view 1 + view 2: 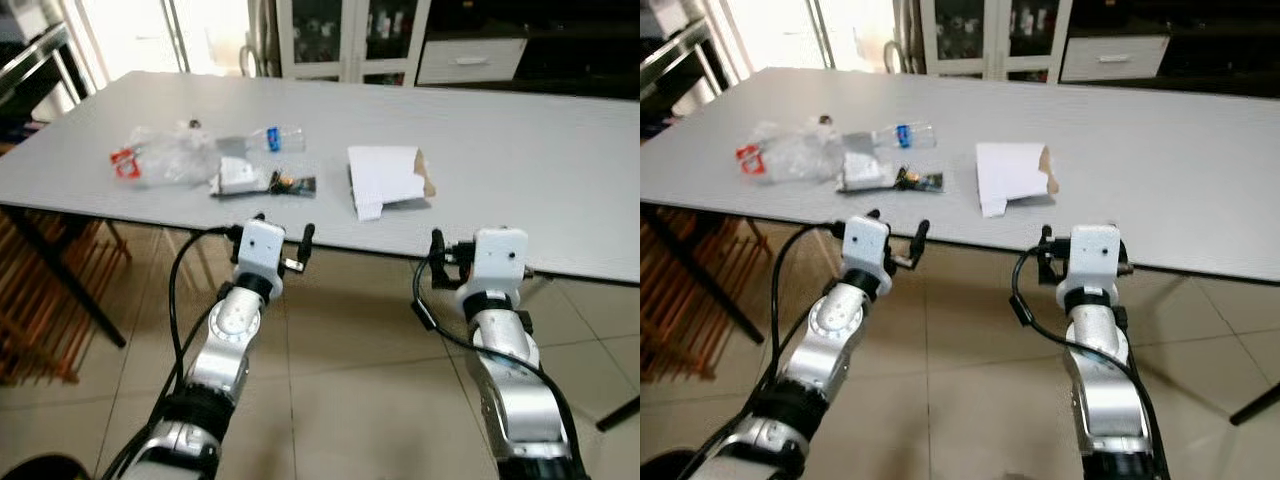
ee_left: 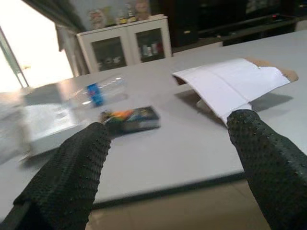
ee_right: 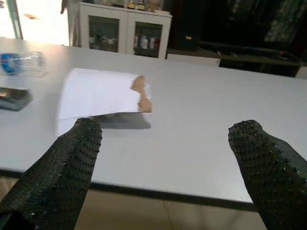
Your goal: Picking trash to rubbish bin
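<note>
Lying on the grey table point(image 1: 560, 170) are several pieces of trash: a flattened white cardboard box point(image 1: 385, 180) near the front edge, a small dark packet point(image 1: 295, 183), a white wrapper point(image 1: 237, 177), a clear plastic bottle point(image 1: 265, 140) and what seems to be a crumpled clear bag point(image 1: 165, 155). The left gripper point(image 1: 281, 238) and right gripper point(image 1: 450, 255) are held just short of the table edge, fingers spread apart and gripping nothing.
</note>
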Available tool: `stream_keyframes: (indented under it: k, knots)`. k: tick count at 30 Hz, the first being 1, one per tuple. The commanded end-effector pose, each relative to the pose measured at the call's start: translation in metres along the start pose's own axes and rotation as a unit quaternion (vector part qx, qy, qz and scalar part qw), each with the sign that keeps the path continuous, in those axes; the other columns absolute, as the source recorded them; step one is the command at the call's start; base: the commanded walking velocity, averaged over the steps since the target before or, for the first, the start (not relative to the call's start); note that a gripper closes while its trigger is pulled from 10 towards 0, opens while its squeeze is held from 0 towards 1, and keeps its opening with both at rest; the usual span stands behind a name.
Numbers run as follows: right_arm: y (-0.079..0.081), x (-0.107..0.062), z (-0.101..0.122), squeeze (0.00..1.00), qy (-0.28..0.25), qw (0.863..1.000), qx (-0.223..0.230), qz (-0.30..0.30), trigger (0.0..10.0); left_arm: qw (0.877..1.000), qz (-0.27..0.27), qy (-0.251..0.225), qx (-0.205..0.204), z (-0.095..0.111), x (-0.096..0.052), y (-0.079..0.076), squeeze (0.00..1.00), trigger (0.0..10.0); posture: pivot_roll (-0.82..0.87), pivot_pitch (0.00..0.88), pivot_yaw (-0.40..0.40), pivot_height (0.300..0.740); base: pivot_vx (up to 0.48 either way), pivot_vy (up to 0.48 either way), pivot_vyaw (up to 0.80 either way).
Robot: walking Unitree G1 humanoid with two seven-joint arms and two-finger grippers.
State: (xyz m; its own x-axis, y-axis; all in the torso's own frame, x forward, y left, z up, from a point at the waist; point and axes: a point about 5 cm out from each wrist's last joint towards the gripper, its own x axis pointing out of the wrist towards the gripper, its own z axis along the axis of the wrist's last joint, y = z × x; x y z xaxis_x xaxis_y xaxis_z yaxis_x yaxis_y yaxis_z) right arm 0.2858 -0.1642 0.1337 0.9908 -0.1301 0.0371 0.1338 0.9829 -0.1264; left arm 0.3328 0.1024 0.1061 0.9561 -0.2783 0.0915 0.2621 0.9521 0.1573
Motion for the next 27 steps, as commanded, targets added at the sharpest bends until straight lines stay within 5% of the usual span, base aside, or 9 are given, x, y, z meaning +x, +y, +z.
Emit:
stream_keyframes:
  k: [1,9,16,27]
  knots:
    - [-0.0056,0.0009,-0.0003,0.38,0.001,1.0,0.002,-0.012,10.0,1.0,-0.011,-0.007,0.004,0.0038,0.0025,-0.0041,0.0,10.0,-0.12,0.03,0.038,0.74,0.48,0.0,0.0]
    - [-0.0061,0.0018,-0.0008,0.37,0.004,1.0,0.003,-0.018,10.0,1.0,-0.015,-0.005,0.0,0.0031,0.0022,-0.0049,0.0,10.0,-0.12,0.029,0.037,0.74,0.341,0.0,-0.06]
    - [-0.0066,0.002,-0.0022,0.33,0.007,1.0,0.005,-0.021,10.0,1.0,-0.022,-0.009,-0.005,0.0038,0.0015,-0.0062,0.0,10.0,-0.12,0.029,0.037,0.74,0.0,0.0,-0.73]
    - [-0.0057,0.0012,-0.0026,0.33,0.009,1.0,0.004,-0.021,10.0,1.0,-0.026,-0.008,-0.003,0.0033,0.0006,-0.0073,0.0,10.0,-0.12,0.034,0.037,0.74,0.405,0.0,-0.73]
